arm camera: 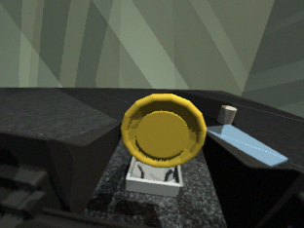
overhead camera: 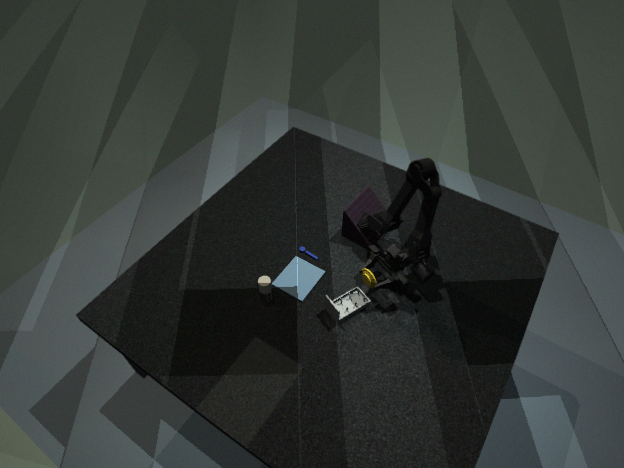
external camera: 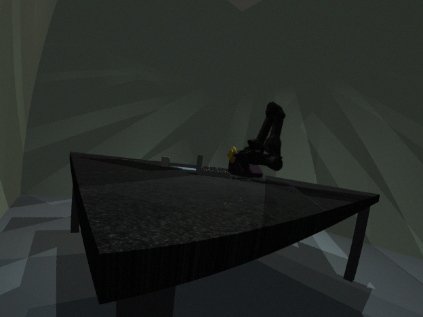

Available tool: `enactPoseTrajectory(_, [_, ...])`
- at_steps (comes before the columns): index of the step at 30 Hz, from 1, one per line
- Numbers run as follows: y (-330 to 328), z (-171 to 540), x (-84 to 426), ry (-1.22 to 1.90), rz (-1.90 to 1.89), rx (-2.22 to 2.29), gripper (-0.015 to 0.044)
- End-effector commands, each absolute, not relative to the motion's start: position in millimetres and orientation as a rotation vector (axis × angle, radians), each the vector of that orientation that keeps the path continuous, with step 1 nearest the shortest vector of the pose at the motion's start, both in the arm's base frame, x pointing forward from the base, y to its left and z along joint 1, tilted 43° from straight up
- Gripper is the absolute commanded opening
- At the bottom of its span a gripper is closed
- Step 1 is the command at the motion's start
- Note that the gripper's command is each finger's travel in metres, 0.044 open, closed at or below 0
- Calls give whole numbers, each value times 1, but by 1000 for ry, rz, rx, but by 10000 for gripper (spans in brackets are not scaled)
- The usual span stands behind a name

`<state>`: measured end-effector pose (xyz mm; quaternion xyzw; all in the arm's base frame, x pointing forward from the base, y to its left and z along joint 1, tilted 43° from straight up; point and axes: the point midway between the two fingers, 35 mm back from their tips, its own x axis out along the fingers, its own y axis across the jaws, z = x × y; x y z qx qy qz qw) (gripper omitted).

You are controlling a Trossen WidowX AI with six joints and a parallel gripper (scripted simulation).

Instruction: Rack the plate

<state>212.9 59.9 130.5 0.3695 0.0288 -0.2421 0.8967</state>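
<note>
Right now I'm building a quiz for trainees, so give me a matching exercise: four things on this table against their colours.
Things:
1. plate
2. dish rack
3. spoon
4. wedge block

Colours:
A. blue
B. dark purple
C. yellow
D. white

Pairs: 1-C, 2-D, 3-A, 4-B. The gripper is shut on the plate, holding it upright near the dish rack.

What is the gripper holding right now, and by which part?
The round yellow plate, held upright above the white dish rack; the gripper grips its edge, exact spot hidden.

place: bare test stage | evidence: lone dark table [external camera: 191,218], patterned backdrop
</note>
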Motion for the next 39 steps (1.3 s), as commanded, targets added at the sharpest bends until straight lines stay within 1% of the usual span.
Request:
enactPoseTrajectory(1, [59,130,212,50,-501,766,0])
enactPoseTrajectory(21, [73,104,235,51,-498,776,0])
enactPoseTrajectory(39, [62,98,254,48,-494,789,0])
